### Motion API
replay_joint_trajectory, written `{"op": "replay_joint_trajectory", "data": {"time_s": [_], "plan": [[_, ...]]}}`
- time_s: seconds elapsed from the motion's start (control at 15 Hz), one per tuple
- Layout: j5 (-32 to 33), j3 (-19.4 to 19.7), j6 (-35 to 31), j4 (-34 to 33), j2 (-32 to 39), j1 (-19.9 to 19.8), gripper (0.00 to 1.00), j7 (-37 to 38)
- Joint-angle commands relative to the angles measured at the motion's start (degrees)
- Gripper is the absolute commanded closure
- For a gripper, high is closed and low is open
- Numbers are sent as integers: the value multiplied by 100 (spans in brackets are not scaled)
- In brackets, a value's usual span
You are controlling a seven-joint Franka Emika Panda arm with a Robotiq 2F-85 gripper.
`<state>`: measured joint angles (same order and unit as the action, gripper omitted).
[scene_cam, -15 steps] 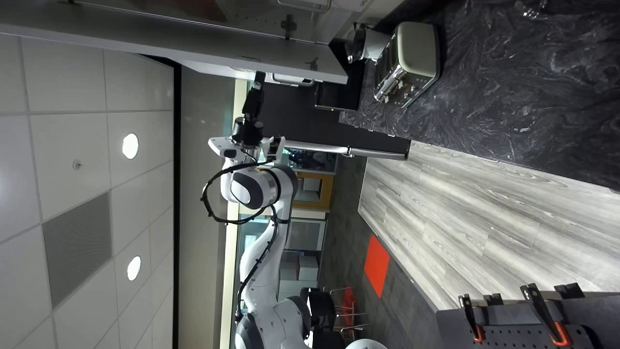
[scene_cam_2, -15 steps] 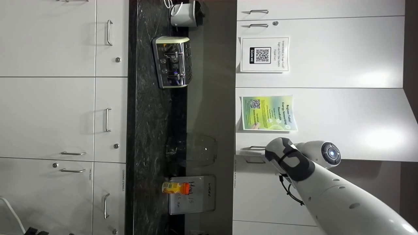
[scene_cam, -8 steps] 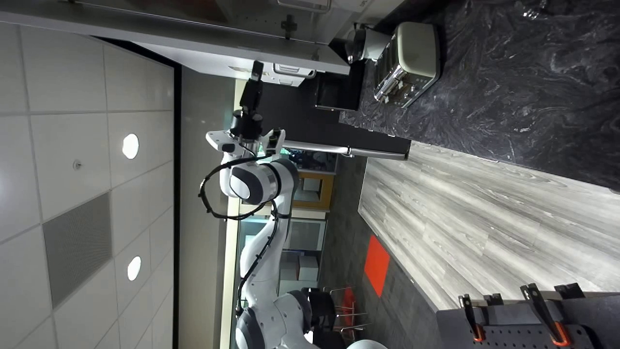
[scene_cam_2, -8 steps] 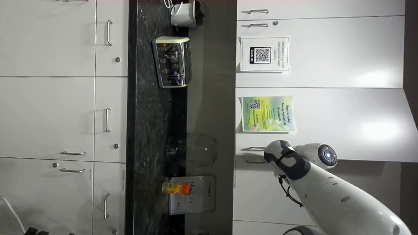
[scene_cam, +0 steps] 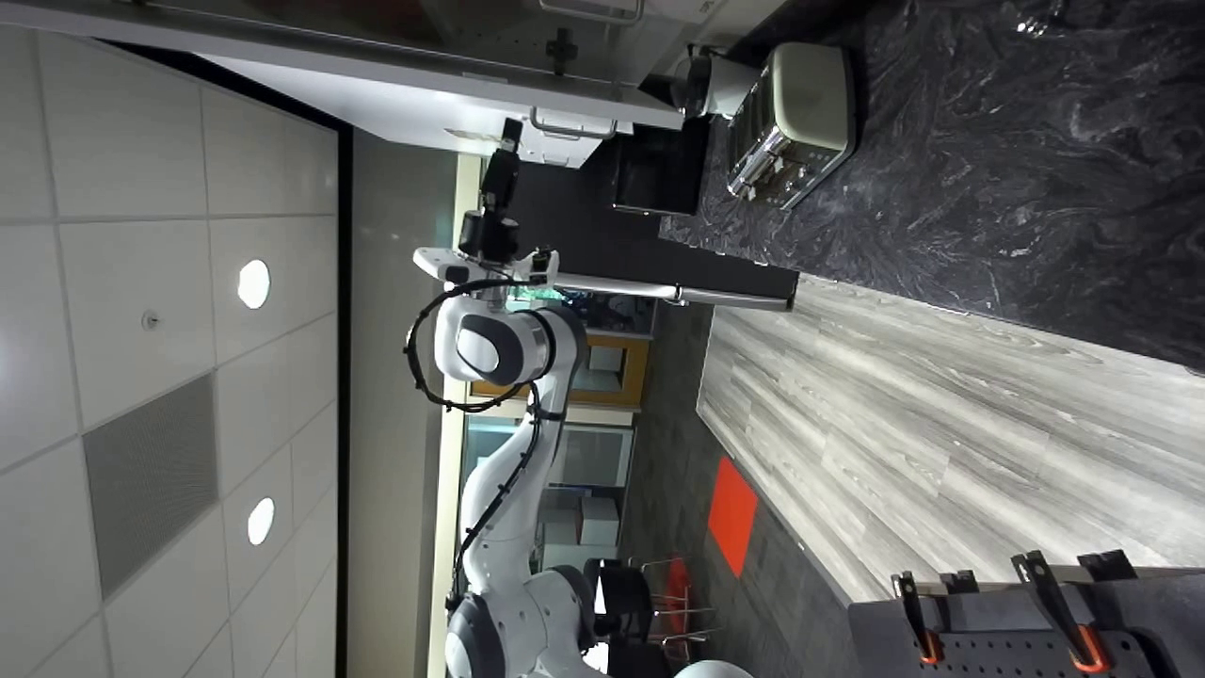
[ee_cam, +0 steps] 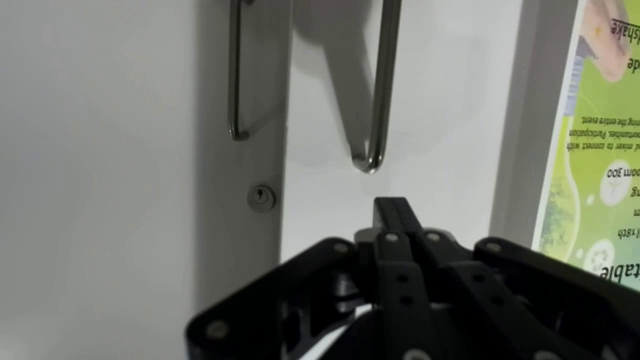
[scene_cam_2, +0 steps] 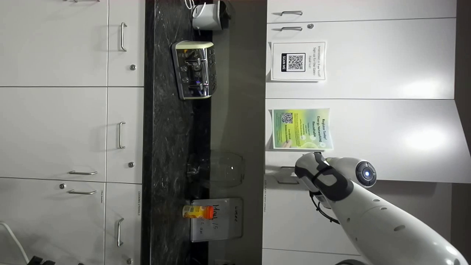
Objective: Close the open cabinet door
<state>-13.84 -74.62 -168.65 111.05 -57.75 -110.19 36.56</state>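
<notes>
Here's the gripper (ee_cam: 396, 212), closed with nothing between its tips, below centre in the wrist view, against or just off the cabinet door (scene_cam_2: 386, 136); contact can't be called. That door sits at the right of the frame in an exterior view, apparently ajar. First danger: a glancing push, and the tips could skate over that smooth face into the handle (ee_cam: 384, 90), upper centre, or ruck the green flyer (ee_cam: 595, 150) at right. Second: the shove ends early, leaving a gap. Containers: lower middle, an orange-capped bottle (scene_cam_2: 198, 212); above it, a clear rounded vessel (scene_cam_2: 227, 169); their contents can't be made out.
</notes>
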Motion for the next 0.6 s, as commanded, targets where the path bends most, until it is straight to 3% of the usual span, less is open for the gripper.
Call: {"op": "replay_joint_trajectory", "data": {"time_s": [0.0, 0.53], "plan": [[-24, -130, 0, -318, 352, -214, 100, 9], [-124, -156, 803, -496, 838, -326, 100, 229]]}}
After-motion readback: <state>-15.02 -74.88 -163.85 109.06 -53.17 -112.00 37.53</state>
